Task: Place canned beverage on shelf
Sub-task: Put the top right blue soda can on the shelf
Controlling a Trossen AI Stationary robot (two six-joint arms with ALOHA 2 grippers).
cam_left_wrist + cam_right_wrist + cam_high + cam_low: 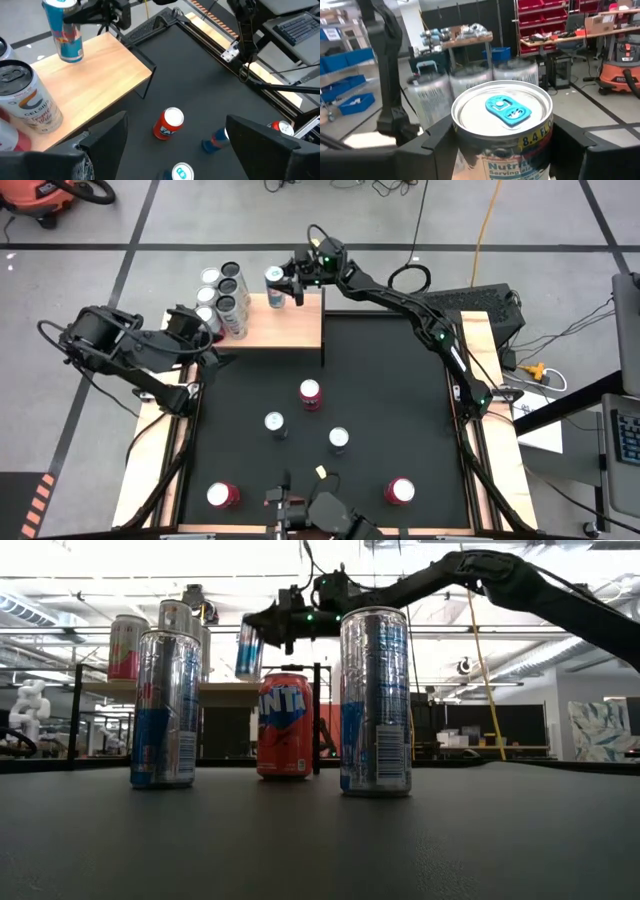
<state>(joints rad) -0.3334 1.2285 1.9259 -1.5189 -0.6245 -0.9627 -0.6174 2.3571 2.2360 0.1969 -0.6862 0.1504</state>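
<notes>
Can (274,277) in right gripper (281,286), apparently above shelf (285,325), cans (225,298) beside

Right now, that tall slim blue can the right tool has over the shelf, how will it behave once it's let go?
The blue can is tall and narrow, so it probably tips easily if released tilted or nudged. Its smooth metal wall looks slippery in the right tool. The tab looks unopened, so it is likely full and fairly heavy. On its side it would roll along the shelf.

Cans (222,302) on shelf's (290,328) left end
</notes>
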